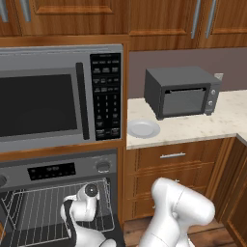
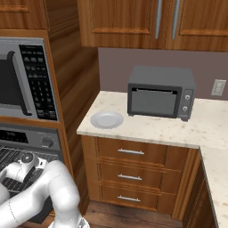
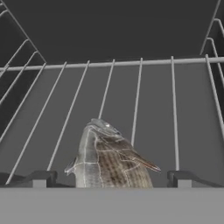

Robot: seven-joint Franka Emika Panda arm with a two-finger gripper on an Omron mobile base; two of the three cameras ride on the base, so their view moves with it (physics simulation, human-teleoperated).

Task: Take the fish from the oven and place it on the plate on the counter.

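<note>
Fish (image 3: 109,159): lay on the wire rack (image 3: 140,87) inside the open oven (image 1: 58,169), between the gripper (image 3: 111,178) fingertips, which stood wide apart, not clamped on it. Plate (image 1: 143,128): bare, on the counter (image 1: 202,126) beside the toaster oven (image 1: 182,91).

Rendered frames, evenly lit, no visible light source. Both base views bright and sharp edge to edge; no motion blur, no lens bending at the borders. Desk (image 1: 193,126) pale and flat-lit, with only a faint soft shadow under the toaster oven (image 1: 182,91). Microwave (image 1: 60,96) glass dull, no glare. Hand view dimmer: oven (image 1: 58,202) cavity dark grey, wire rack (image 3: 140,87) bars bright against it (slightly jagged lines). Fish (image 3: 107,159) in focus, texture coarse.
</note>
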